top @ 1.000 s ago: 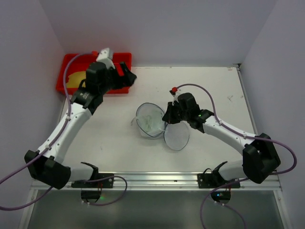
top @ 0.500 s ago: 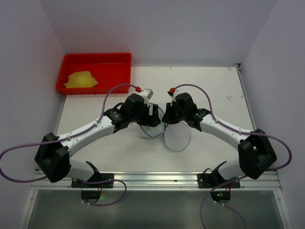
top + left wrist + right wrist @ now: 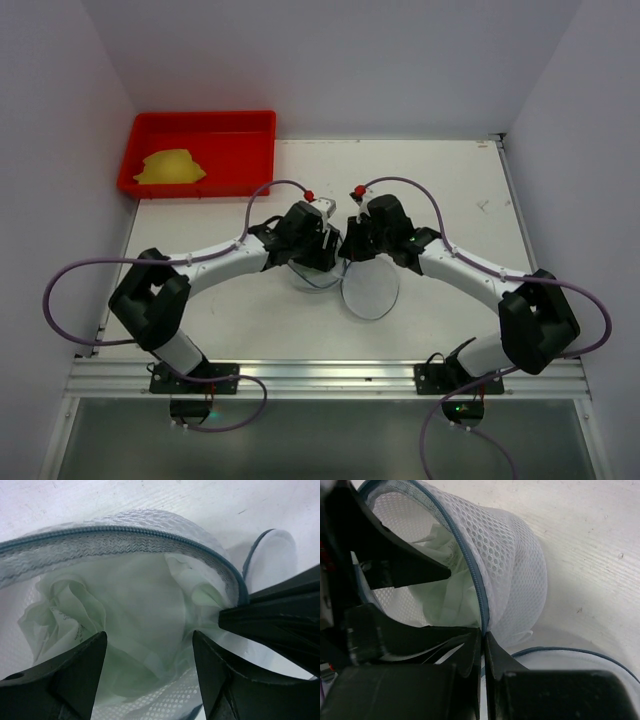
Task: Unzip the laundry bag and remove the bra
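Note:
The laundry bag (image 3: 312, 279) stands unzipped at the table's middle, its round lid (image 3: 371, 290) flopped open to the right. A pale green bra (image 3: 135, 605) lies crumpled inside it and also shows in the right wrist view (image 3: 451, 592). My left gripper (image 3: 149, 635) is open, its fingers at the bag's mouth, one on each side of the bra, holding nothing. My right gripper (image 3: 484, 632) is shut on the bag's blue zipper rim (image 3: 479, 587) and holds the mouth up. In the top view both grippers, left (image 3: 322, 250) and right (image 3: 350, 250), meet over the bag.
A red tray (image 3: 255, 125) sits at the back left with a yellow garment (image 3: 168, 166) in it. The white walls stand close on the left, right and rear. My right gripper's fingers (image 3: 280, 620) are close beside my left gripper.
My left arm has swung from the red tray to the bag and put its open fingers into the bag's mouth. The right gripper has kept its hold on the rim.

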`<state>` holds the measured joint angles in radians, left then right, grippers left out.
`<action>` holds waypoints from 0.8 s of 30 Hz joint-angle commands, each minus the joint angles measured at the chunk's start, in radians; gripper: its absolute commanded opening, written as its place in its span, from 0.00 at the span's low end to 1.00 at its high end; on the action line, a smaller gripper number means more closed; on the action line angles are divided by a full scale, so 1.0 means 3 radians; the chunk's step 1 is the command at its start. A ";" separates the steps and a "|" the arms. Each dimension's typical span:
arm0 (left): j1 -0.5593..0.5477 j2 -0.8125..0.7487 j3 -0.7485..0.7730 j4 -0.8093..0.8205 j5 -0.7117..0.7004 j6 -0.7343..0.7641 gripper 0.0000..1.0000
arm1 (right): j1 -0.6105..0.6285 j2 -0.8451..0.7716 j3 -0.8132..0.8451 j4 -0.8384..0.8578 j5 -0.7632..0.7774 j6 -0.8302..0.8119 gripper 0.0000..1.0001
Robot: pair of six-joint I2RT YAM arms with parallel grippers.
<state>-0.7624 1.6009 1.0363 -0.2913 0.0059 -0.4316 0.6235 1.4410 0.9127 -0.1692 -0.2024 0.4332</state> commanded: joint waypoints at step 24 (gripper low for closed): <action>0.0087 -0.0084 -0.0596 0.0909 0.0001 -0.0524 0.00 | -0.0064 -0.0304 -0.0286 0.0160 0.0010 0.0146 0.31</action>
<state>-0.7464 1.6417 0.8719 -0.0738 0.0353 -0.5438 0.6083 1.3895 0.8463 -0.1589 -0.2016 0.4652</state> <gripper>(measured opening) 0.013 0.284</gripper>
